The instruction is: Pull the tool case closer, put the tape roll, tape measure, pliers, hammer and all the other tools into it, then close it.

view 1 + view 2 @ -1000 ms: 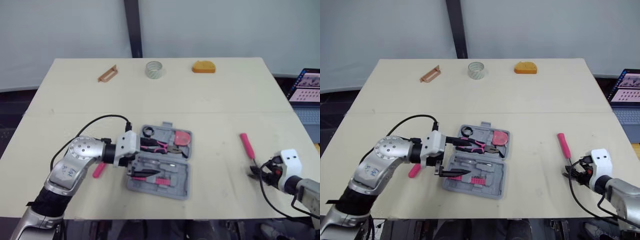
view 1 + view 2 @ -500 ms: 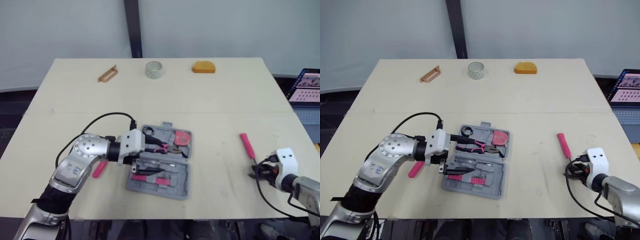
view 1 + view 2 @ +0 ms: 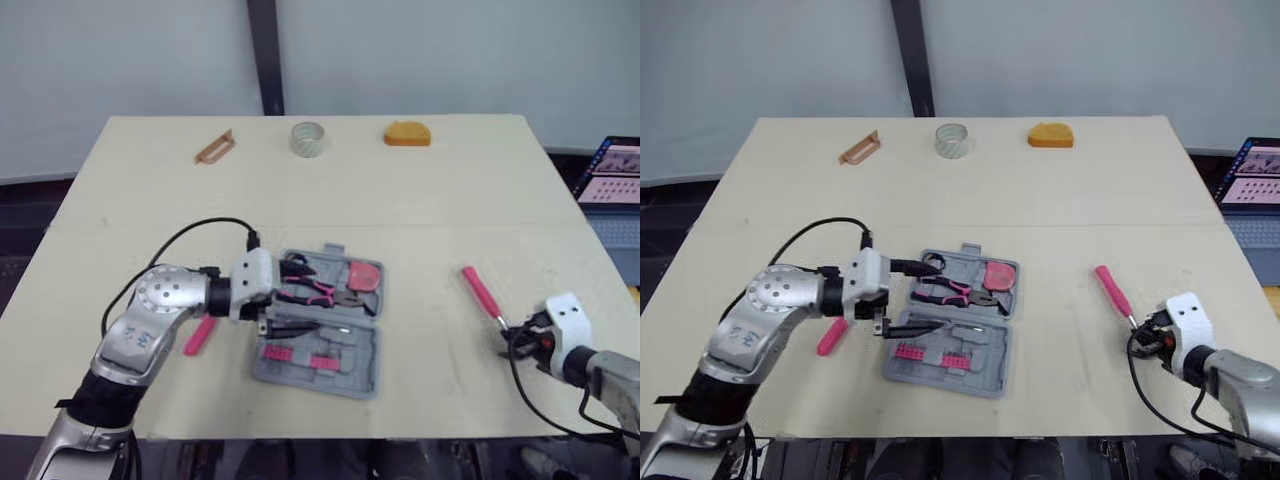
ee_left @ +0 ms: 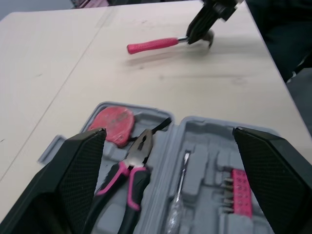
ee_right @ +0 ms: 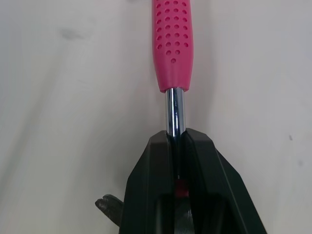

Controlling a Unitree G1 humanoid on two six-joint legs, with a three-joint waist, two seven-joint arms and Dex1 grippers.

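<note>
Head view: pale wooden desk (image 3: 450, 200) carries a grey plastic tool case (image 3: 352, 368), lying open at the centre of the near half. Black-and-pink pliers (image 3: 318, 292) and a red rounded tool (image 3: 366, 276) sit in its far half, and a row of pink bits (image 3: 300, 359) in its near half. The left hand (image 3: 932, 295) hovers over the case's left side, fingers spread wide, gripping nothing. A pink-handled hammer (image 3: 481, 292) is right of the case, well apart from it, with the right hand (image 3: 1145, 340) at its near end. A translucent tape roll (image 3: 308, 138), an orange bread-slice-shaped thing (image 3: 407, 133) and a brown flat tool (image 3: 215, 148) rest along the far edge. A small pink tool (image 3: 199, 335) lies just left of the case.

Left wrist view: a slim screwdriver (image 4: 179, 187) lies in the case beside the bits.

Right wrist view: the right hand is clamped on the hammer's chrome shaft (image 5: 174, 109), just beside the pink grip.
</note>
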